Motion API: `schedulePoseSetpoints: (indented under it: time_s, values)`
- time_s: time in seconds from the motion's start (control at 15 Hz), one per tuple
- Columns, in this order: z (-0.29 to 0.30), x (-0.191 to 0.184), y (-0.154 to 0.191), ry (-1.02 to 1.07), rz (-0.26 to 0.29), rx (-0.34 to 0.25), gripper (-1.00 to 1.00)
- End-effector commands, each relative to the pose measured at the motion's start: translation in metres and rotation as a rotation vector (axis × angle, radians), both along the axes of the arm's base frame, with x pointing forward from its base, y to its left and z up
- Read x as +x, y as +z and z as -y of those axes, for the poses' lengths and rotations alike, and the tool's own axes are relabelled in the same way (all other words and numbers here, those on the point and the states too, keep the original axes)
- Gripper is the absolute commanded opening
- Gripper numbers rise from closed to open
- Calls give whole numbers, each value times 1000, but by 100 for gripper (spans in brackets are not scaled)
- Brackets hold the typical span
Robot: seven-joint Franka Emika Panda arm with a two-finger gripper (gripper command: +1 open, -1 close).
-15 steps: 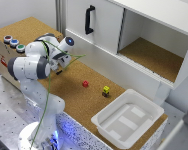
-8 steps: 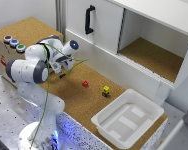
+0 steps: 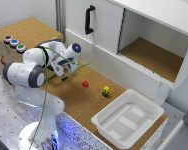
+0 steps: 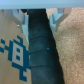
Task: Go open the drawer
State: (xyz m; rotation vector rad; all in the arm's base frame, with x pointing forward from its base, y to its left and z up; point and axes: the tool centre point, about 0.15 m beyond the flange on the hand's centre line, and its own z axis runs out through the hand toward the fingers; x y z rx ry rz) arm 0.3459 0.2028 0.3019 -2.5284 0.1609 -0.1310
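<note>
The wrist view shows a thick black padded handle (image 4: 41,45), the drawer's handle as far as I can tell, running straight out from between my fingers (image 4: 20,16). My gripper (image 4: 37,17) is closed on the handle, with one finger on each side of it. A pale wooden panel with a blue printed marker (image 4: 14,52) lies on one side and cork on the other. In the exterior view my gripper (image 3: 64,73) points down at the cork table (image 3: 94,100), just beside the wooden box (image 3: 29,30). It hides all but a dark bit of the handle (image 3: 64,78).
Three coloured buttons (image 3: 13,43) sit on top of the wooden box. A white cabinet with a black door handle (image 3: 88,20) and an open compartment (image 3: 149,55) stands behind. A red block (image 3: 85,83), a yellow block (image 3: 106,90) and a white bin (image 3: 128,119) are on the cork.
Over the last second my gripper has moved out from the wooden box, pulling the handle with it. The blocks and the bin have not moved.
</note>
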Motion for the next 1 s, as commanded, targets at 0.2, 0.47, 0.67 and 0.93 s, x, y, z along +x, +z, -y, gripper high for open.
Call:
schedulePoseSetpoints:
  time_s: [0.2, 0.47, 0.67, 0.93]
  values:
    - [50, 26, -12, -54, -24, 17, -100]
    - [57, 30, -6, -70, -16, 8, -100]
    - [63, 29, -1, -86, -12, 0, 100]
    - [47, 22, 22, 9, 32, -84, 100]
